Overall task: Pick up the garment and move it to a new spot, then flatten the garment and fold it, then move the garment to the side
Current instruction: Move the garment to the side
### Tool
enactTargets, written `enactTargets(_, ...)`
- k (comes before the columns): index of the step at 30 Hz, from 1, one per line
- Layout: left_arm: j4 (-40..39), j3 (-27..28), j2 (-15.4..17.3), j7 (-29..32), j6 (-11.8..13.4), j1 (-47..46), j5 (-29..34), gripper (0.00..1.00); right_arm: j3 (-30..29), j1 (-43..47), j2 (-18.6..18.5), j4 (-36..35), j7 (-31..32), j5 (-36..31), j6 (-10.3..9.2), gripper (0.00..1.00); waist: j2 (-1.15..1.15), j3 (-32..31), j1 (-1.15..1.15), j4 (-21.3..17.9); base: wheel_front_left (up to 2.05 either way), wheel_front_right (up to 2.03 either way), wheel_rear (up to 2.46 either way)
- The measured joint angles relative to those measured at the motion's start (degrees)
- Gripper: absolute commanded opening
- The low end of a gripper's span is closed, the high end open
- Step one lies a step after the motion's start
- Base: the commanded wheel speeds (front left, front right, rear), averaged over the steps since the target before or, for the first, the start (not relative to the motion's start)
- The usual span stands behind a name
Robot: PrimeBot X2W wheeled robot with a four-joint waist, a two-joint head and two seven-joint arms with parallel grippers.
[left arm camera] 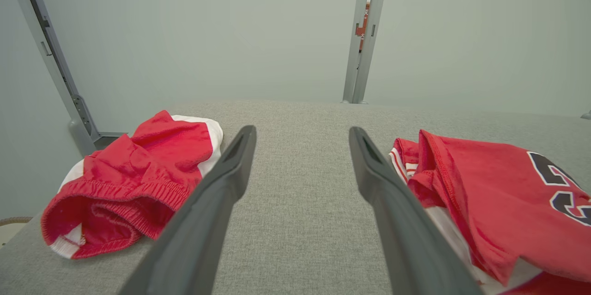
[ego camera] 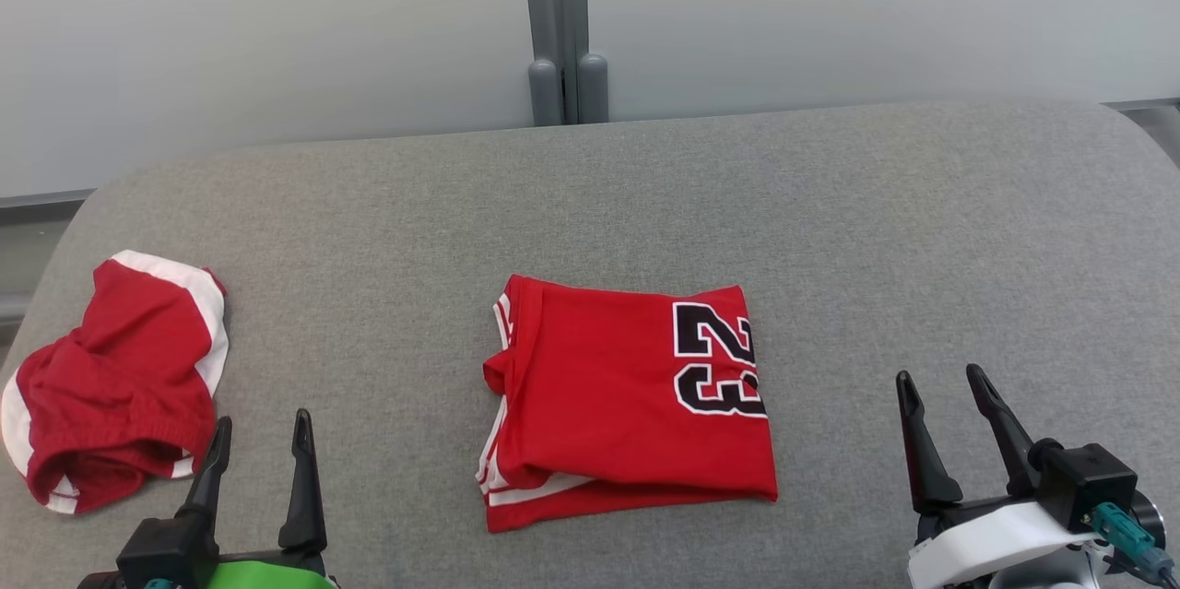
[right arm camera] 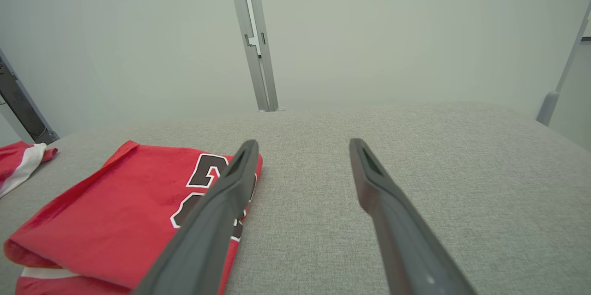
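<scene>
Grey cushion [ego camera: 830, 202], pale wall [ego camera: 277, 36] (folded garment [ego camera: 618, 405])

We are locating the jersey [ego camera: 627, 400] lying on the table [ego camera: 830, 220], midway between its left and right edges, toward the front edge. The shorts [ego camera: 115, 377] are lying at the left edge, well apart from the jersey. The left gripper [ego camera: 263, 420] is sitting just right of the shorts, and the right gripper [ego camera: 940, 374] is sitting right of the jersey. A post [ego camera: 562, 27] is standing behind the rear edge.

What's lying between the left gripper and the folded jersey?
Nothing. There is only bare grey surface between the left gripper and the jersey. The head view shows that stretch plainly.
</scene>
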Motion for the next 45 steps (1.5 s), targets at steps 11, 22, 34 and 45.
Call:
enactTargets(11, 0.26, 0.15, -0.04, 0.0, -0.16, -0.02, 0.0, 1.0, 0.22, -0.03, -0.03, 0.71, 0.0, 0.0, 0.0, 1.0, 0.0, -0.07, 0.0, -0.1, 0.0, 0.0, 0.0)
enactTargets(22, 0.89, -0.03, -0.1, 0.0, -0.19, -0.21, 0.19, 1.0, 6.06, -7.28, -1.62, 5.01, 0.0, 0.16, -0.01, 1.0, 0.0, 0.67, 0.0, 1.03, 0.0, 0.0, 0.0)
enactTargets(34, 1.41, -2.53, -0.13, 0.0, -0.24, -2.5, 0.4, 1.0, 10.95, -21.37, -0.93, 25.48, 0.0, -0.74, 0.0, 1.0, 0.0, 3.4, 0.0, 4.04, 0.0, 0.0, 0.0)
enactTargets(45, 1.88, -3.47, -0.13, 0.0, -0.25, -4.22, 0.23, 1.0, 11.61, -25.74, 1.01, 40.46, 0.0, 1.3, 0.0, 1.0, 0.0, 6.4, 0.0, 7.94, 0.0, 0.0, 0.0)
